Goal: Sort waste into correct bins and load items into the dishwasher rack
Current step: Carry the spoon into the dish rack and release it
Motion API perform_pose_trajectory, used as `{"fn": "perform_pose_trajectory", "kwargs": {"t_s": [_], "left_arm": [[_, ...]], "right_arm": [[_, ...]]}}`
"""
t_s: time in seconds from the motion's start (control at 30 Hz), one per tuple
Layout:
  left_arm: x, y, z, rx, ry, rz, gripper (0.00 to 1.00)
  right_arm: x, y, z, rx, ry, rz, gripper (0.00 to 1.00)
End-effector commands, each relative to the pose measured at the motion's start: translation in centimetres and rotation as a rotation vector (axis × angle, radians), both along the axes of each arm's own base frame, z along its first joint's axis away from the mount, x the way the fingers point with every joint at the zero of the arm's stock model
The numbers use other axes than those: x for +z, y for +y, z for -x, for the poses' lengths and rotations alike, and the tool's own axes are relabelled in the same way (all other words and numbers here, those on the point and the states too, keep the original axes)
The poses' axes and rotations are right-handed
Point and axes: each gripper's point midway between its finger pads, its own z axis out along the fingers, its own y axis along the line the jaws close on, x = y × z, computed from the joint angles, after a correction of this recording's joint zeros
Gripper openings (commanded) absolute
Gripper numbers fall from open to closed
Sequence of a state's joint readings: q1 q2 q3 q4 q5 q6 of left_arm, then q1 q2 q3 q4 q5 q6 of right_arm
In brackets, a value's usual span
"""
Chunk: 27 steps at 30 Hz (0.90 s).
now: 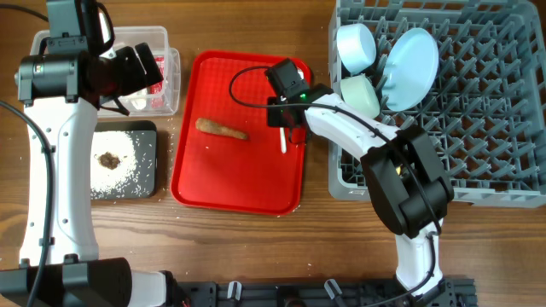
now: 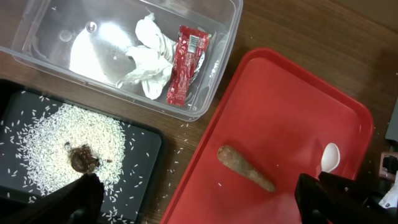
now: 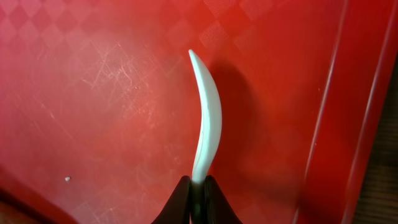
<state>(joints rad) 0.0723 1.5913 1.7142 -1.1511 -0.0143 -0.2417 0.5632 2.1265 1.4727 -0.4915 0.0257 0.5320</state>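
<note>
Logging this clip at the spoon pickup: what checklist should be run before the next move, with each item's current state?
1. Right claw shut on the white spoon handle: ok.
2. Spoon lifted off the red tray: cannot tell.
3. Free pegs in the dishwasher rack beside the plate: ok.
4. Left claw open, holding nothing, away from the right arm's path: ok.
5. All waste binned: not ok; the orange-brown stick lies on the red tray.
6. Wrapper and tissue inside the clear tub: ok.
</note>
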Motion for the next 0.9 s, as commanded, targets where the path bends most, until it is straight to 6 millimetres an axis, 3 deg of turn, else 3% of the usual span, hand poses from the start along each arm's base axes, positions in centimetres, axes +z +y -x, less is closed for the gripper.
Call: {"fn": "perform_pose_trajectory", "kwargs": {"t_s": [0.0, 0.07, 0.2, 0.3, 0.33, 0.4, 0.43, 0.47, 0.53, 0.6, 0.67, 0.73, 0.87], "left_arm": [[-0.2, 0.2, -0.1, 0.010, 0.004, -0.002, 1.00], [-0.2, 0.2, -0.1, 0.010, 0.004, -0.002, 1.00], [-0.2, 0.2, -0.1, 0.010, 0.004, -0.002, 1.00], [-0.2, 0.2, -0.1, 0.010, 0.004, -0.002, 1.00], [-0.2, 0.2, -0.1, 0.010, 0.004, -0.002, 1.00], [-0.2, 0.2, -0.1, 0.010, 0.004, -0.002, 1.00], [-0.2, 0.2, -0.1, 0.010, 0.004, -0.002, 1.00], [-0.2, 0.2, -0.1, 0.010, 0.004, -0.002, 1.00], [-0.2, 0.2, -0.1, 0.010, 0.004, -0.002, 1.00], [-0.2, 0.2, -0.1, 0.010, 0.004, -0.002, 1.00], [-0.2, 0.2, -0.1, 0.010, 0.004, -0.002, 1.00], [-0.2, 0.2, -0.1, 0.010, 0.004, -0.002, 1.00], [-0.2, 0.2, -0.1, 0.010, 0.004, -0.002, 1.00]], "right_arm": [[-2.0, -0.4, 1.3, -0.007, 0.082, 0.015, 0.04], [0.7, -0.1, 0.8, 0.021, 0.049, 0.008, 0.04], [8.4, 0.4, -0.1, 0.055, -0.081, -0.051, 0.04], [16.1, -0.5, 0.0, 0.044, -0.220, -0.115, 0.04], [19.2, -1.8, 0.3, 0.020, -0.273, -0.130, 0.04], [22.9, -5.3, 1.1, -0.083, -0.326, -0.122, 0.04], [24.0, -7.1, 1.5, -0.152, -0.338, -0.111, 0.04], [25.0, -10.3, 2.2, -0.284, -0.345, -0.081, 0.04], [25.9, -16.5, 4.1, -0.576, -0.336, -0.018, 0.04], [25.4, -21.8, 6.6, -0.895, -0.315, 0.047, 0.04], [24.3, -25.5, 9.0, -1.155, -0.286, 0.099, 0.05], [22.2, -27.3, 10.0, -1.277, -0.250, 0.127, 0.04], [17.6, -27.9, 9.9, -1.418, -0.213, 0.074, 0.04]]}}
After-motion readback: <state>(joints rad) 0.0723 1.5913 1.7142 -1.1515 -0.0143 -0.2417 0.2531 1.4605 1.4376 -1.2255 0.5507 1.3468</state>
